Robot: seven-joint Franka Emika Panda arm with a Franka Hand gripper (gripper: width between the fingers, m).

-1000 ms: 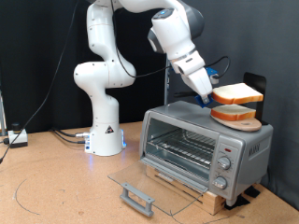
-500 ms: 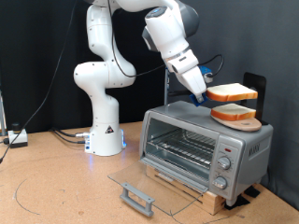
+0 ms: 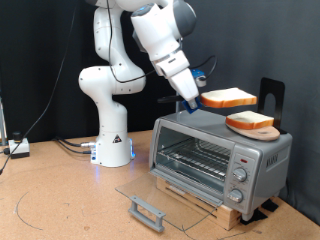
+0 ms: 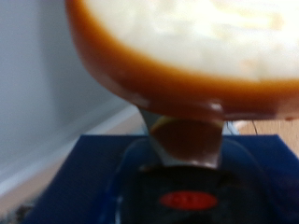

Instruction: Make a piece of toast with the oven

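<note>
Wooden tabletop (image 3: 60, 195) bears the open oven (image 3: 220, 155); above it, the gripper (image 3: 196, 102) clamps a spatula carrying the piece of toast (image 3: 228, 98).

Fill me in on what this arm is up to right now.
The gripper holds the piece of toast on a spatula, in the air above the oven. The oven's glass door lies open and its wire rack is bare. A second slice sits on a wooden board on the oven's top.
</note>
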